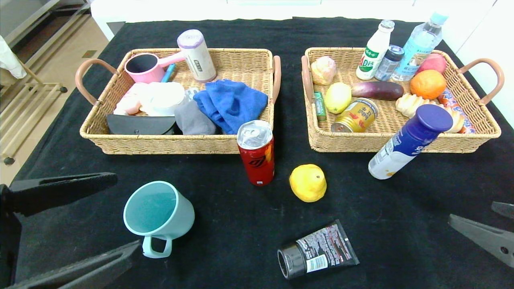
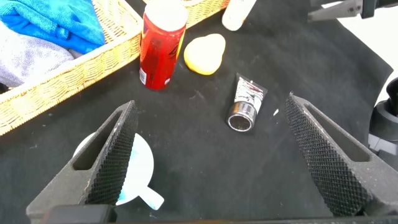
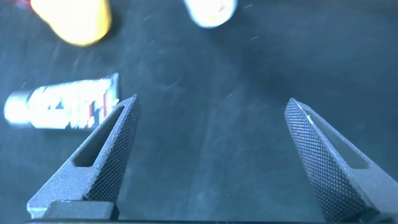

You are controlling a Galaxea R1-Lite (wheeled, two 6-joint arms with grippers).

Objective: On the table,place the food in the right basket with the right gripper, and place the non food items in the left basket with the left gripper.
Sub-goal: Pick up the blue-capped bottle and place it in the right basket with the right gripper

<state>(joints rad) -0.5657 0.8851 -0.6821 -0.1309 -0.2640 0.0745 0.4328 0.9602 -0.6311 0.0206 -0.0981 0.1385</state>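
On the black cloth stand a teal mug point(image 1: 158, 212), a red can point(image 1: 256, 154) and a yellow lemon point(image 1: 308, 182). A black tube point(image 1: 317, 251) lies near the front. A blue-capped bottle point(image 1: 407, 142) stands in front of the right basket point(image 1: 345, 144). My left gripper point(image 1: 126, 212) is open at the lower left, one finger near the mug point(image 2: 134, 168), not touching it. My right gripper point(image 1: 472, 212) is open at the lower right over bare cloth. In the right wrist view the tube point(image 3: 62, 106) lies beside one finger.
The left basket point(image 1: 160, 144) holds a blue cloth point(image 1: 231, 102), a pink cup and other items. The right basket holds several fruits, cans and bottles. The table's left edge drops to the floor and a rack point(image 1: 24, 100).
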